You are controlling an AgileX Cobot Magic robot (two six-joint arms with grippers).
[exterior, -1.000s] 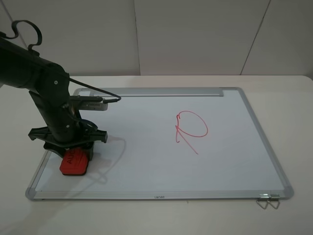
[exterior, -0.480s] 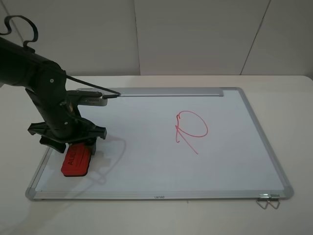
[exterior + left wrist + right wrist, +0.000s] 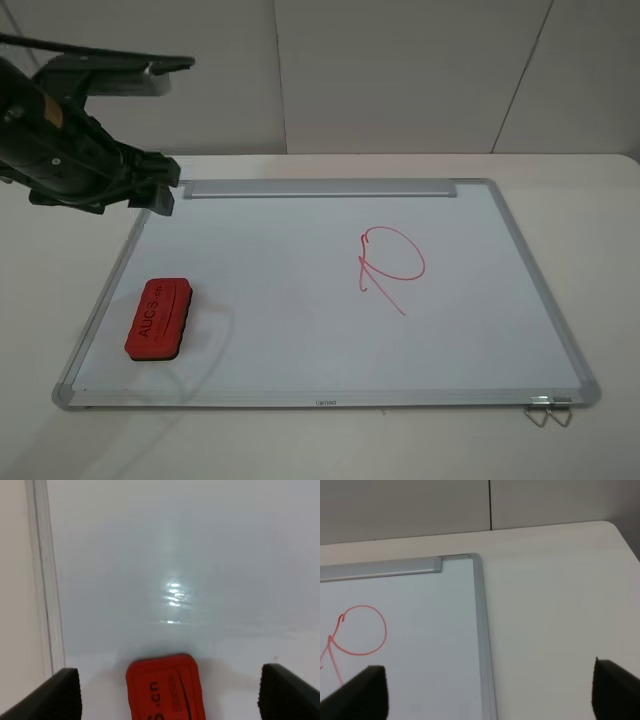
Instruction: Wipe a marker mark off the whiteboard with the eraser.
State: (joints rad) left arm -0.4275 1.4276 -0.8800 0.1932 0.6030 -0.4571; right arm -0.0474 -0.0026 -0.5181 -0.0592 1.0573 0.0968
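— Although a red marker mark is to be wiped, which one is seen, and where?
— Only one red loop with a long slanted stroke is drawn, right of centre on the whiteboard; a rounder mark with a hook and short tail cannot be found. The eraser lies flat at the lower left of the board, lettering up, touched by nothing.

— How should the step in hand be done well?
— The eraser would best be gripped across its narrow sides, squarely from above, so that the felt sole is kept flat. It should then be carried to the loop and pressed evenly, so the whole outline and the stroke are covered.

— How are the arms posed?
— The left end effector is held high at the upper left of the overhead frame, above the board's corner, fingers spread wide and empty, the eraser's end seen between them in the left wrist view. The right end effector is likewise open and empty, over the board's right edge and the tabletop.
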